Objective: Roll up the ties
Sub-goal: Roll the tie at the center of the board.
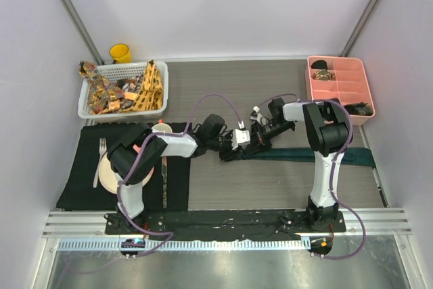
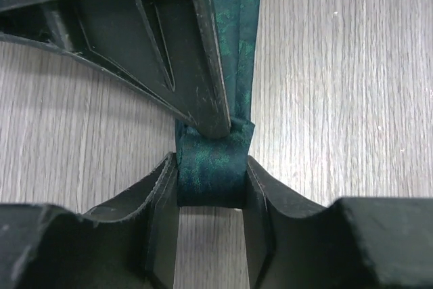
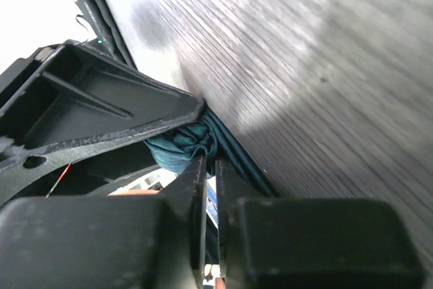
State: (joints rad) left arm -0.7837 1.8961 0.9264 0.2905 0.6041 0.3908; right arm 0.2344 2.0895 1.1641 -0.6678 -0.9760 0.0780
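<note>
Fingers (image 2: 160, 197) of left arm clamped on the rolled end of the teal tie (image 2: 211, 170), one pad on each side of the small roll. Right fingers (image 3: 195, 191) pressed almost together, only a thin slit between them, with teal cloth bunched at the tips; in the left wrist view the right tip touches the top of the roll at 12 o'clock. Both arms meet at the centre of the tabletop (image 1: 270, 191).

Rest of the teal tie lies flat on the tabletop, running from the roll out toward 3 o'clock, its wide end near the right edge. Patterned ties (image 1: 145, 89), yellow-orange and brownish, are heaped in the white basket (image 1: 122, 68) at 10 o'clock. Yellow cup (image 1: 120, 53) is just behind the basket.

Pink tray (image 1: 342, 93) with dividers is at 2 o'clock, small dark items in its compartments. Black placemat (image 1: 78, 170) is at 8 o'clock with a plate (image 1: 107, 174) and fork (image 1: 100, 157) on it, partly under the left arm.
</note>
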